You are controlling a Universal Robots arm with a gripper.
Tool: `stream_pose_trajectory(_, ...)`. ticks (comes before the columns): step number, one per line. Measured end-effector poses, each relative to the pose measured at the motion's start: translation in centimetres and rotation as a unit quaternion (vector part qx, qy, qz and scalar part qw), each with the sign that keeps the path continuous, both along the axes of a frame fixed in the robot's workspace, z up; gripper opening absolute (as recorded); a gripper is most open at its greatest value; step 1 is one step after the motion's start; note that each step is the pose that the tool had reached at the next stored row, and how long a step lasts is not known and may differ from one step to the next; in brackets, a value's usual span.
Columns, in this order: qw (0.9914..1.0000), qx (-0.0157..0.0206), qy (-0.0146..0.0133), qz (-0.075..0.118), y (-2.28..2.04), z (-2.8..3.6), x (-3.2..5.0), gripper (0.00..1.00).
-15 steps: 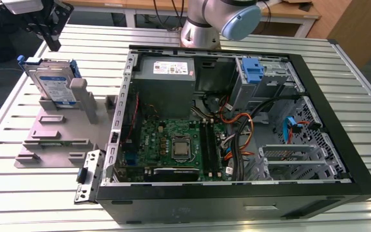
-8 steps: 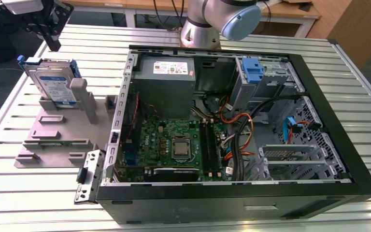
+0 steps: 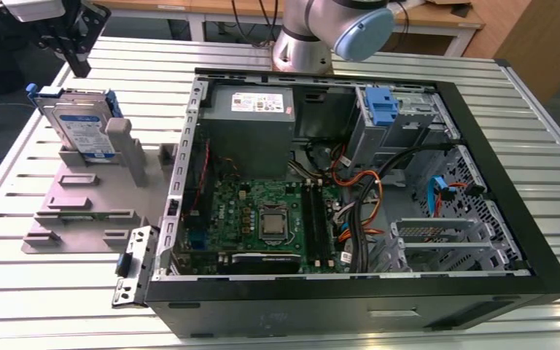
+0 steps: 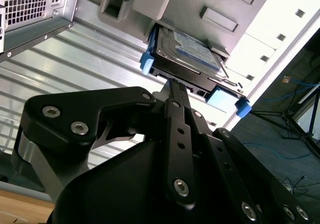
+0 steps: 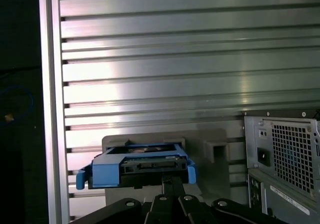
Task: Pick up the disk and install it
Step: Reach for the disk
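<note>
We see disk (image 3: 78,122) upright in grey stand (image 3: 76,211), beside open computer case (image 3: 358,288). Gripper (image 3: 78,67) hovers above disk, closed, empty. Pickup and installation both remain, we judge.

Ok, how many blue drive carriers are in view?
1. It clips the disk on the grey stand beside the computer case; the other blue part is a latch on its drive bay. More may be hidden.

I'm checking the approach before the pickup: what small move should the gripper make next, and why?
Probably shift left to line up over the disk: the gripper hangs above it, a little to the right, and the disk stands upright in its grey holder.
</note>
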State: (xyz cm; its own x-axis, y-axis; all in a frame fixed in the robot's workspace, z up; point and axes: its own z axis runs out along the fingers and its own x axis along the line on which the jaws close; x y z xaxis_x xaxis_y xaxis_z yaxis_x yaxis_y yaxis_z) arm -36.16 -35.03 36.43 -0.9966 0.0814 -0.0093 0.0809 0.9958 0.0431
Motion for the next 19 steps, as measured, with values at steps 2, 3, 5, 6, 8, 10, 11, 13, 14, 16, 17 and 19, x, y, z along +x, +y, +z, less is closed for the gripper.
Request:
stream_pose_trajectory(2,1.00000,0.0000,0.0001,0.000,-0.01,-0.01,-0.05,0.11)
stream_pose_trajectory(3,1.00000,0.0000,0.0001,0.000,0.00,-0.02,-0.12,0.11)
stream_pose_trajectory(5,1.00000,0.0000,0.0000,0.000,0.00,-0.08,-0.31,0.11)
stream_pose_trajectory(6,1.00000,0.0000,0.0000,0.000,0.00,-0.12,-0.40,0.11)
stream_pose_trajectory(8,1.00000,0.0000,0.0000,0.000,0.00,-0.22,-0.59,0.11)
stream_pose_trajectory(10,1.00000,0.0000,0.0000,0.000,0.00,-0.31,-0.77,0.11)
stream_pose_trajectory(11,1.00000,0.0000,0.0000,0.000,0.00,-0.36,-0.85,0.11)
stream_pose_trajectory(13,1.00000,0.0000,0.0000,0.000,0.00,-0.45,-1.03,0.11)
stream_pose_trajectory(14,1.00000,0.0000,0.0000,0.000,0.00,-0.49,-1.12,0.11)
stream_pose_trajectory(16,1.00000,0.0000,0.0000,0.000,0.00,-0.56,-1.30,0.11)
stream_pose_trajectory(17,1.00000,0.0000,0.0000,0.000,0.00,-0.61,-1.39,0.11)
stream_pose_trajectory(19,1.00000,0.0000,0.0000,0.000,0.00,-0.69,-1.57,0.11)
